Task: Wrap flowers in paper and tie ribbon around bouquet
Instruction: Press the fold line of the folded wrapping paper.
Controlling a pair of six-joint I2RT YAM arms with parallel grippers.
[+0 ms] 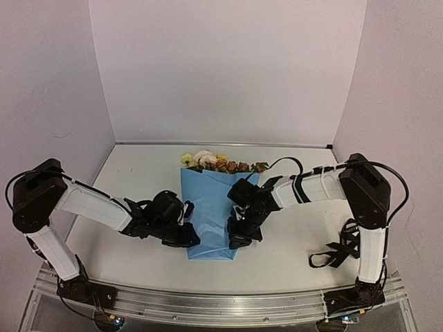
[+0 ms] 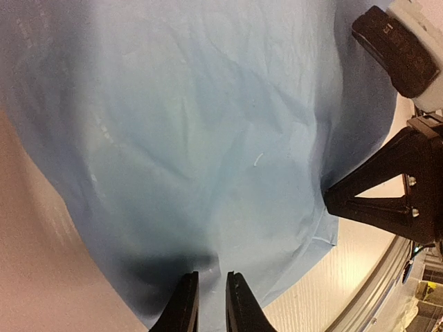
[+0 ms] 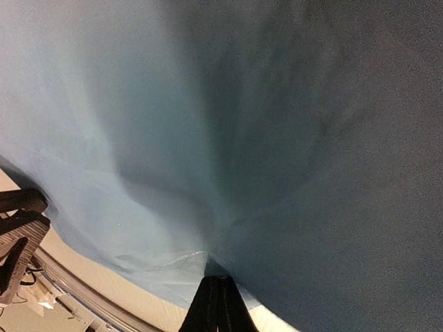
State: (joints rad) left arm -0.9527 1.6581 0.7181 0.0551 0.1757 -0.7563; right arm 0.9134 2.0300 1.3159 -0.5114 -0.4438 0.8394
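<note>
A black ribbon lies loose on the worktop, right of the paper and well apart from it, not yet tied. At the paper's near edge, the left arm holds its jaws a slit apart, gripping nothing evident. The right arm sets its jaws, closed tight, where creases gather. The blue paper covers the stems, and the flowers peek past its far edge. Wrapping looks only partly done.
</note>
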